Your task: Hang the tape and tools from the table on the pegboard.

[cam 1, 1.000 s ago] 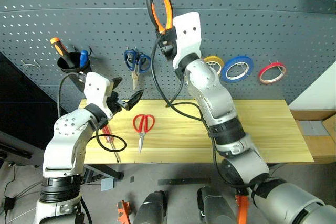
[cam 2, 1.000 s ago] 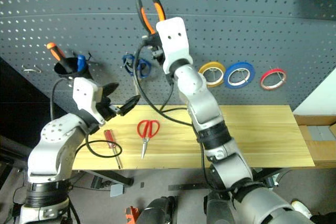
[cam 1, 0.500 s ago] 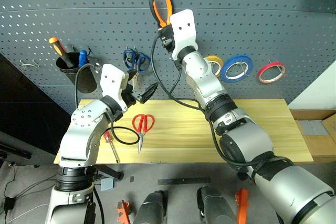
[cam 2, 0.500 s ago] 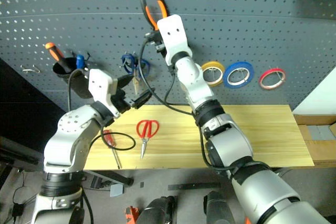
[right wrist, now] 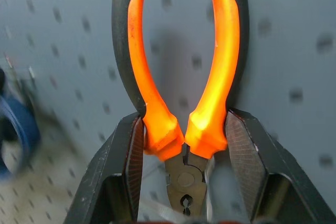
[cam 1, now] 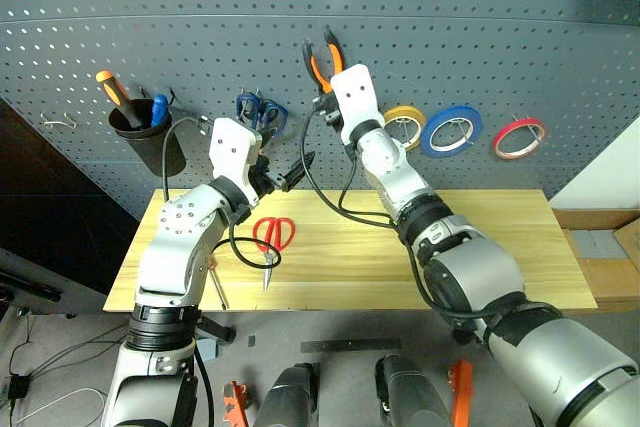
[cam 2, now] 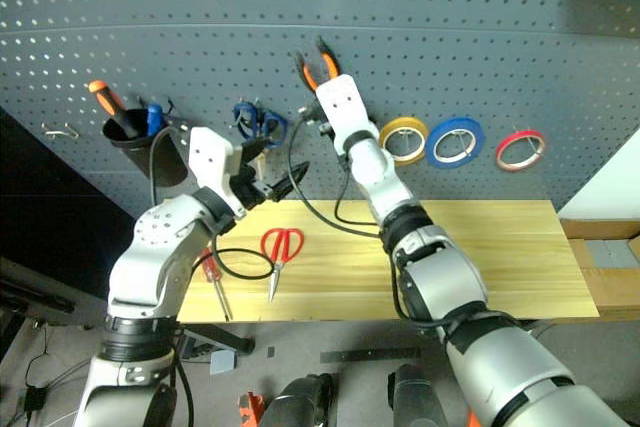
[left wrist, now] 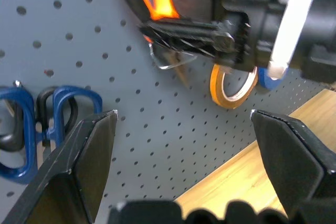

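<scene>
On the grained yellowish table (cam 1: pixel 480 247), red-handled scissors (cam 1: pixel 271 243) and a thin-shafted screwdriver (cam 1: pixel 213 279) are left unhung. The left gripper (cam 1: pixel 283 173) is held spread, empty. Against the perforated blue-grey pegboard (cam 1: pixel 500 37), glossy orange-and-black pliers (cam 1: pixel 321 55) are pinched by the right gripper (right wrist: pixel 185 129), not yet hooked. The red tape (cam 1: pixel 517 137) is already hung.

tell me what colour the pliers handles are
Orange with black outer edges on the pliers; the right wrist view shows it best.
</scene>
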